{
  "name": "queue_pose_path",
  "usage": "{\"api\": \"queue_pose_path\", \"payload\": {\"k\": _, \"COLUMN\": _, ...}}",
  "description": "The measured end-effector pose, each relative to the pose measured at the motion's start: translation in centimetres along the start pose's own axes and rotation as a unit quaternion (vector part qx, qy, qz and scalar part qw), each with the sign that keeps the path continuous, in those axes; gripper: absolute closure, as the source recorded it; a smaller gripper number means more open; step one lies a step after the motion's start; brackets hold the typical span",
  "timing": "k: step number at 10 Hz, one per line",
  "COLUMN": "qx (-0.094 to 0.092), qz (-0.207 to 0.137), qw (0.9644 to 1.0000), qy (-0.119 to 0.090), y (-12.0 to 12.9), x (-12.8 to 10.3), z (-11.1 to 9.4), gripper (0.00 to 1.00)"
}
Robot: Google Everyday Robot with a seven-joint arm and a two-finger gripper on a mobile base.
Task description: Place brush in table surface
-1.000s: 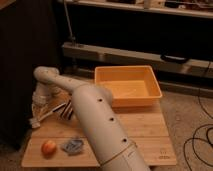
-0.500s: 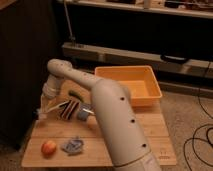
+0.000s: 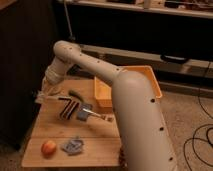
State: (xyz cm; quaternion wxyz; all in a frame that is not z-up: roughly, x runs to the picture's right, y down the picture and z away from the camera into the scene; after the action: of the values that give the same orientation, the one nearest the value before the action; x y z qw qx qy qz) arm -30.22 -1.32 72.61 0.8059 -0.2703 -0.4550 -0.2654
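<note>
The brush (image 3: 54, 92) shows in the single camera view as a slim pale handle at the far left edge of the table (image 3: 100, 150). It appears to be pinched in the closed hand (image 3: 43, 95), which hangs high over the planks. I judge the brush light, stiff and thin, so it could twist in a loose grip; mid-handle is the best hold, and it would roll little once laid flat.

There is one brush, one striped block (image 3: 69, 107), one grey pad (image 3: 84, 114), one orange bin (image 3: 102, 95), one round fruit (image 3: 48, 148) and one crumpled grey cloth (image 3: 73, 146).
</note>
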Motion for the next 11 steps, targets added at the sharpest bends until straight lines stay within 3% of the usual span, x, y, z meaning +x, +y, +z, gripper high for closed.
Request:
{"api": "queue_pose_path", "payload": {"k": 3, "qx": 0.029, "qz": 0.013, "qw": 0.9994, "qy": 0.016, "y": -0.9, "x": -1.8, "z": -7.3, "gripper": 0.92}}
{"api": "queue_pose_path", "payload": {"k": 6, "qx": 0.035, "qz": 0.045, "qw": 0.9980, "qy": 0.026, "y": 1.5, "x": -2.4, "z": -11.9, "gripper": 0.92}}
{"api": "queue_pose_path", "payload": {"k": 8, "qx": 0.033, "qz": 0.063, "qw": 0.9972, "qy": 0.024, "y": 3.7, "x": -2.0, "z": -12.5, "gripper": 0.92}}
{"api": "queue_pose_path", "payload": {"k": 11, "qx": 0.022, "qz": 0.100, "qw": 0.9946, "qy": 0.016, "y": 10.2, "x": -0.8, "z": -10.4, "gripper": 0.92}}
